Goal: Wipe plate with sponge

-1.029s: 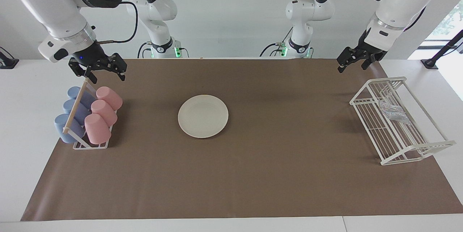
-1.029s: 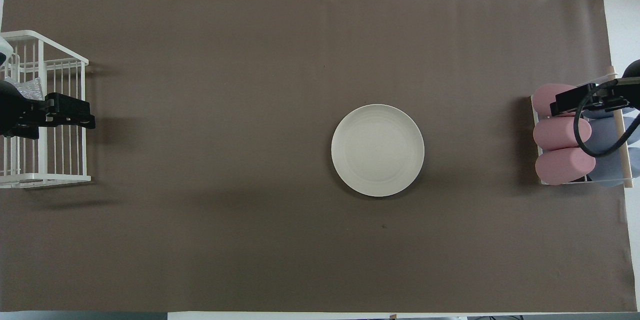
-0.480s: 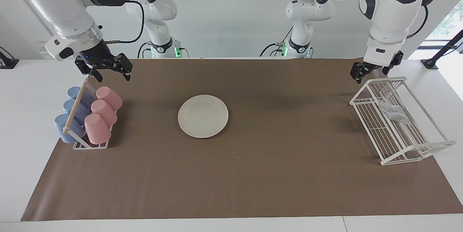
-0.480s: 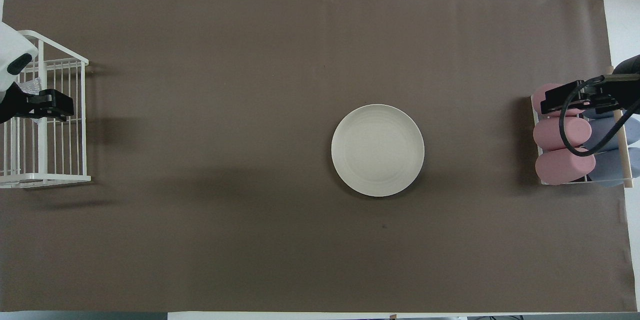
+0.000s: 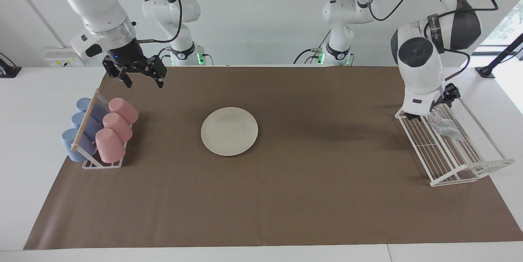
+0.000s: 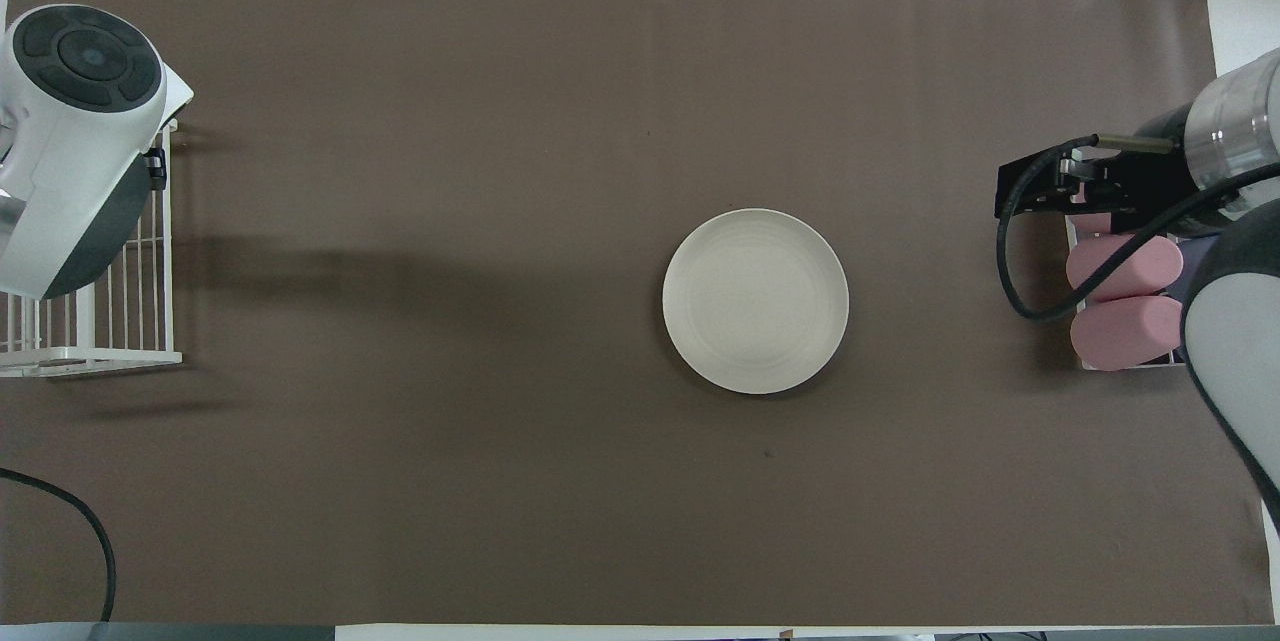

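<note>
The round cream-white plate [image 5: 229, 131] [image 6: 755, 301] lies flat on the brown mat, near the table's middle. The sponge [image 5: 446, 127], a crinkled silvery pad, lies inside the white wire rack [image 5: 449, 160] at the left arm's end. My left gripper [image 5: 429, 110] hangs low over that rack's end nearer the robots, beside the sponge and apart from it, open and mostly hidden by its own wrist. In the overhead view the left arm covers both gripper and sponge. My right gripper [image 5: 141, 76] [image 6: 1030, 189] is open and empty, up in the air by the cup rack.
A cup rack [image 5: 98, 131] with pink cups [image 6: 1125, 266] and blue cups [image 5: 77, 141] lying on their sides stands at the right arm's end. The wire rack [image 6: 90, 321] stands at the mat's edge at the left arm's end.
The left arm has turned its wrist and come down over the wire rack, close to the sponge. The right gripper has risen and drifted toward the table's middle. Plate and sponge have not moved.
</note>
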`<action>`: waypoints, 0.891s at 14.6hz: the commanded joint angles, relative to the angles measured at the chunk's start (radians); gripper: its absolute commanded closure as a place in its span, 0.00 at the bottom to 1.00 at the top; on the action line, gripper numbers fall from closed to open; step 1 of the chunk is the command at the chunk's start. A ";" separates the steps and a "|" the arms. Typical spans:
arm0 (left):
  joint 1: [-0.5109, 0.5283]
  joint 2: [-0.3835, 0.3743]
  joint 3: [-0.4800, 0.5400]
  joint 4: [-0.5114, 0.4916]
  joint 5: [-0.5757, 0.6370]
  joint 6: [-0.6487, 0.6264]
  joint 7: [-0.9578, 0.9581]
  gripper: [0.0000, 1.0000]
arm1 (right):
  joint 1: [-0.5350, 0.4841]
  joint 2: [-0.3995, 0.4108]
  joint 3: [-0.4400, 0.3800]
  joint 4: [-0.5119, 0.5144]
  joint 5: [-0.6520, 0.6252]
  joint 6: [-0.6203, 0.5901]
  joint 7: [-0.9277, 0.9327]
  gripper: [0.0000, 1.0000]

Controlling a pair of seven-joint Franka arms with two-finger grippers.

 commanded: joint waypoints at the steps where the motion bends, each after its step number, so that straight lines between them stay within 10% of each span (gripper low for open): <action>1: 0.017 -0.002 0.005 -0.073 0.067 0.079 -0.086 0.00 | 0.002 -0.005 0.003 0.008 0.009 -0.028 0.113 0.00; 7: 0.025 -0.023 0.005 -0.124 0.082 0.073 -0.125 0.05 | 0.077 -0.006 0.019 0.010 0.012 -0.011 0.368 0.00; 13: 0.024 -0.023 0.007 -0.123 0.087 0.053 -0.127 1.00 | 0.158 0.007 0.023 0.033 0.009 0.046 0.560 0.00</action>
